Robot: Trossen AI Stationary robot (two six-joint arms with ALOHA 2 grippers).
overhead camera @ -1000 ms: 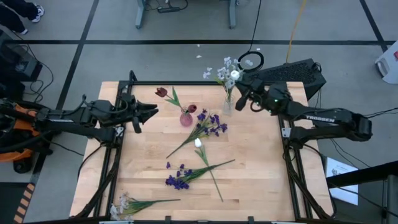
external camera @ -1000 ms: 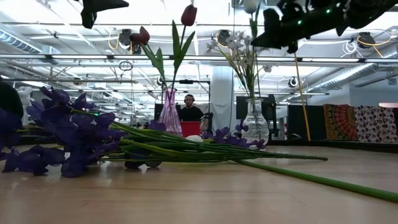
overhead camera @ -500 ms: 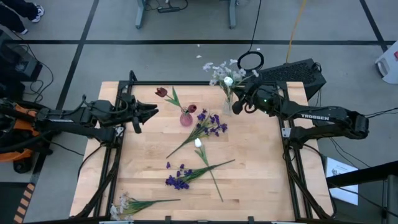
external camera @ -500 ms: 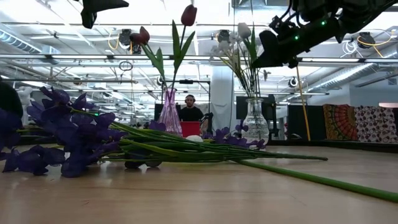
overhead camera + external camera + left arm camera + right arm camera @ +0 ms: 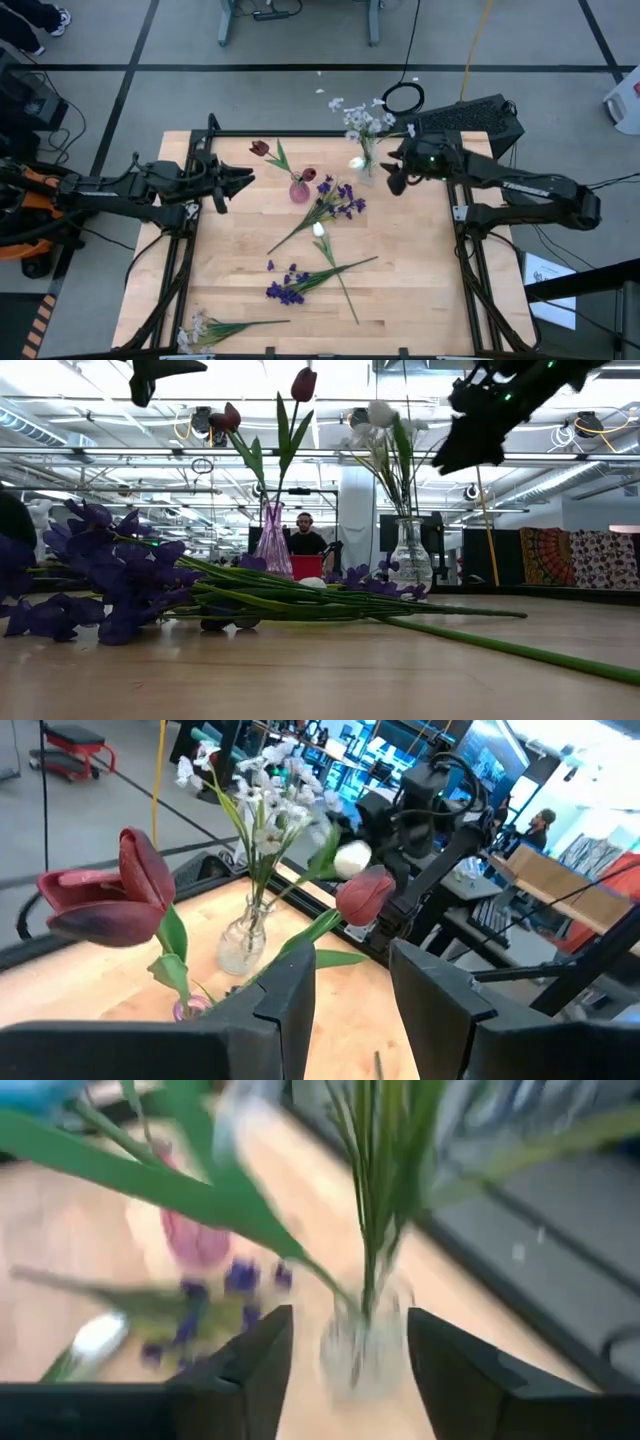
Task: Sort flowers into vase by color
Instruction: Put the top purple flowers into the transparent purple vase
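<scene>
Right gripper (image 5: 392, 182): fingers spread, holding nothing, just beside the clear vase (image 5: 366, 169), whose white tulip (image 5: 357, 163) and tiny white blossoms (image 5: 362, 117) rise beyond its fingertips. Farther off, the pink vase (image 5: 299, 190) holds dark red tulips (image 5: 260, 148). Purple flowers (image 5: 340, 198) and a second white tulip (image 5: 319, 229) lie on the table (image 5: 420, 290) beyond. Left gripper (image 5: 243, 180), jaws parted and empty, hovers near the pink vase.
</scene>
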